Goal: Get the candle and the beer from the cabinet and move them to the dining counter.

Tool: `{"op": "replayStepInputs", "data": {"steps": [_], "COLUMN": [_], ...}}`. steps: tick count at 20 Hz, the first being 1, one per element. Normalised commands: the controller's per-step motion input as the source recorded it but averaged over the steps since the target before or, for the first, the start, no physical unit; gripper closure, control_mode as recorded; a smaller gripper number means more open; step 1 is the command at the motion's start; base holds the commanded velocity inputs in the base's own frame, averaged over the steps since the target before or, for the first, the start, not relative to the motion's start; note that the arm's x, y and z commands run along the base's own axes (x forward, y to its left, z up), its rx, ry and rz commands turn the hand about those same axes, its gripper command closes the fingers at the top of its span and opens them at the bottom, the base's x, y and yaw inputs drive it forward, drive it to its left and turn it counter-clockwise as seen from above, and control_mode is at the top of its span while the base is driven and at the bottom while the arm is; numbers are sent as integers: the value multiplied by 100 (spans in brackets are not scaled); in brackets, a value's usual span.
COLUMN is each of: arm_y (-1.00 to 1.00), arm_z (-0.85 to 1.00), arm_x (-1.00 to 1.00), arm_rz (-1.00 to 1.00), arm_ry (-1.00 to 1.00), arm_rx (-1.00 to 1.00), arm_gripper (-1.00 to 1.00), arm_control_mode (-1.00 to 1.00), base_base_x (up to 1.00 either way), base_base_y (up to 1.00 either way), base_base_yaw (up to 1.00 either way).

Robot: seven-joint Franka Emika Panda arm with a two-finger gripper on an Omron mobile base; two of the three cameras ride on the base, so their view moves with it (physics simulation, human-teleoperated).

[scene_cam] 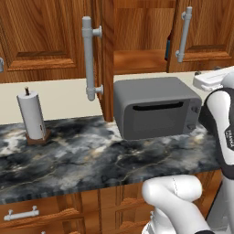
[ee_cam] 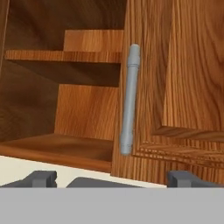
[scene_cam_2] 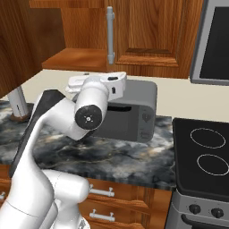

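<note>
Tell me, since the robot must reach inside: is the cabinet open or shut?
Open. The cabinet door stands swung aside, exposing bare shelves.

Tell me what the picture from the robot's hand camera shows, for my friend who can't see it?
An open wooden cabinet seen from just below: a bare bottom shelf and another shelf above it, with no candle or bottle in sight. To the right, a cabinet door with a long grey bar handle stands in front. The dark tips of the robot's jaws peek up, spread wide apart.
</note>
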Motion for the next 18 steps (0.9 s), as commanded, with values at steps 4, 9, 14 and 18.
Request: {"op": "replayStepInputs", "data": {"steps": [4, 9, 14, 18], "arm_y": [-2, 0, -2, 0], "arm_z": [0, 0, 2, 7], "arm_x": [22, 33, 41, 31], "arm_rz": [-3, -11, -23, -9], "arm_ry": [0, 0, -1, -6], "arm_rx": [0, 0, 0, 0], "arm_gripper": [-100, -100, -100, -100], "arm_control_mode": [-100, -100, -100, -100], "base_base_x": [0, 0, 0, 0], "base_base_y": [0, 0, 0, 0], "base_base_yaw": [0, 0, 0, 0]}}
